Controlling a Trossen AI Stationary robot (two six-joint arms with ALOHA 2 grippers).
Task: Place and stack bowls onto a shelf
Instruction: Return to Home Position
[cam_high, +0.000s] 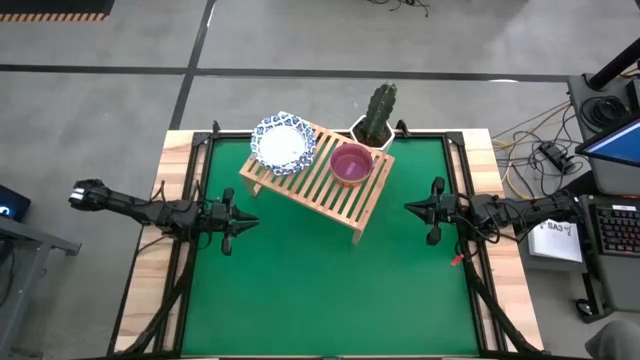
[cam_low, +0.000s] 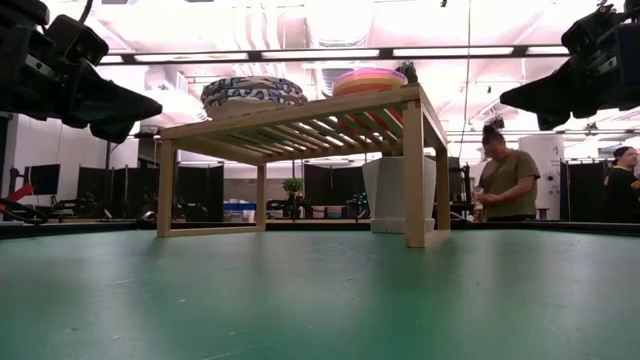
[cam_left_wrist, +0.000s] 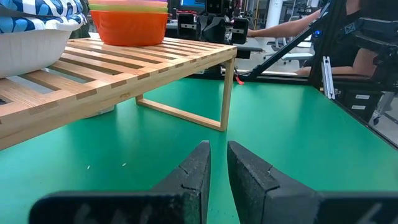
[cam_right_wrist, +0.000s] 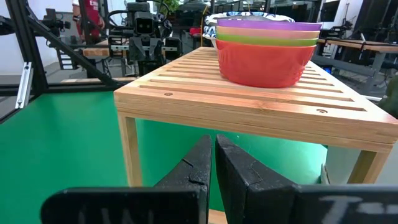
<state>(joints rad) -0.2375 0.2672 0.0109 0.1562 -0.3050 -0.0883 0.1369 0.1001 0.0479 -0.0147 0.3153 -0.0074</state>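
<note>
A green table mat (cam_high: 320, 290) covers most of the table, seen from above, with a dark arm along each side edge. On the far half of the mat stands the wooden shelf (cam_high: 330, 190), its long axis running on a slant from far left to near right.

At the shelf's far-left end sits the stack of blue and white bowls (cam_high: 283, 144). At its right end sits the stack of plastic bowls (cam_high: 351, 163), red at the bottom and purple on top. A cactus pot (cam_high: 377, 118) stands just beyond the shelf's far-right edge.

The left gripper (cam_high: 248, 223) hangs above the mat to the left of the shelf and a little nearer than it, pointing inward. Its fingers are drawn together with only a slit between them and hold nothing. The right gripper (cam_high: 410, 207) mirrors it on the right side, fingers pressed together and empty.

The shelf lies between the two grippers and slightly farther away, touching neither. The left gripper is the nearer one to the patterned stack; the right is nearer to the plastic stack. With every visible bowl on the shelf, the stacking looks finished. Nothing appears to lie between either arm and its own side of the table.

A person (cam_low: 508, 180) stands in the room well beyond the table.
</note>
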